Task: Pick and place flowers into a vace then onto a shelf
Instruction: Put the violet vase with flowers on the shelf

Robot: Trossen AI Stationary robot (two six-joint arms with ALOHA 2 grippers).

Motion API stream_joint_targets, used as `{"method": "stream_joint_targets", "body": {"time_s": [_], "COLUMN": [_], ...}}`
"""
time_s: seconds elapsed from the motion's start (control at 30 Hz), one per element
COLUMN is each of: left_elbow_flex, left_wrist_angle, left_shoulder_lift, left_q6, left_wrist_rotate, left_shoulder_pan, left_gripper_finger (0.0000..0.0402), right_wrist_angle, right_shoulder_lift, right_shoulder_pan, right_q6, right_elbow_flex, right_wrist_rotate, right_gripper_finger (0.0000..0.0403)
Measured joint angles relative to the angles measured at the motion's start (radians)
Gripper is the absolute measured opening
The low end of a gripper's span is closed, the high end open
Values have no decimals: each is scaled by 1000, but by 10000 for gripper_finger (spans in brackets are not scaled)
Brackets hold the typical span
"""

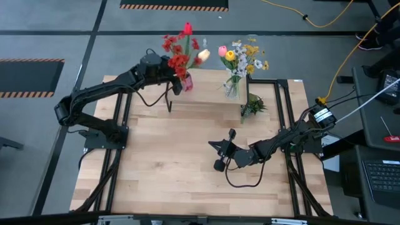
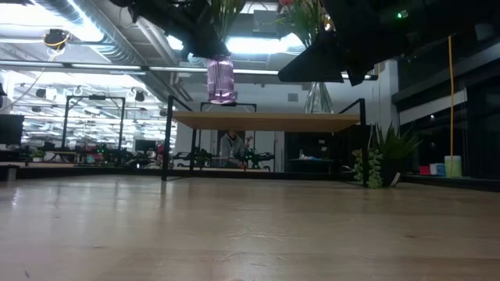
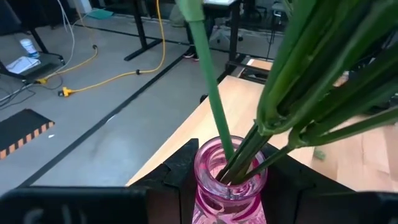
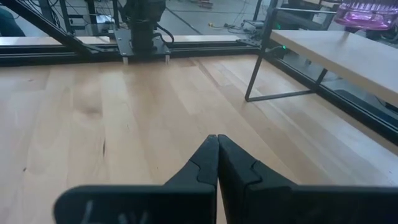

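Note:
A pink glass vase (image 1: 186, 82) holds red flowers (image 1: 180, 51) on long green stalks (image 3: 292, 93). My left gripper (image 1: 180, 82) is shut on the vase over the left end of the shelf (image 1: 206, 99). In the low view the vase's base (image 2: 222, 95) shows a little above the shelf's top board (image 2: 266, 121). A clear vase (image 1: 233, 86) of yellow and white flowers stands on the shelf's right part. My right gripper (image 4: 217, 140) hangs shut and empty over the table's middle (image 1: 212, 145). My left gripper pinches the pink vase's neck (image 3: 208, 180) just under its rim, one finger (image 3: 171, 180) on each side. The fingers come nearly level from the table's left side. The vase stands upright in the hold, its base apparently clear of the shelf, the stalks rising out of its mouth.
A small green plant (image 1: 252, 106) stands on the table by the shelf's right front leg. The shelf's thin black legs (image 4: 256, 71) rise from the table. Bare wooden tabletop (image 1: 162, 162) spreads in front of the shelf. Black frame rails (image 1: 284, 112) run along the table's sides.

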Motion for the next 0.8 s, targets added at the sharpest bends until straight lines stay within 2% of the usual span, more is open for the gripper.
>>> {"method": "stream_joint_targets", "body": {"time_s": [0.4,0.8], "left_elbow_flex": [0,0], "left_wrist_angle": [5,20], "left_shoulder_lift": [31,92], "left_q6": [-17,-25], "left_wrist_rotate": [19,37], "left_shoulder_pan": [77,83], "left_gripper_finger": [123,123], "right_wrist_angle": [6,6], "right_shoulder_lift": [0,0], "right_shoulder_pan": [-16,-27], "right_q6": [0,0], "right_elbow_flex": [0,0], "right_wrist_rotate": [0,0], "right_gripper_finger": [6,6]}}
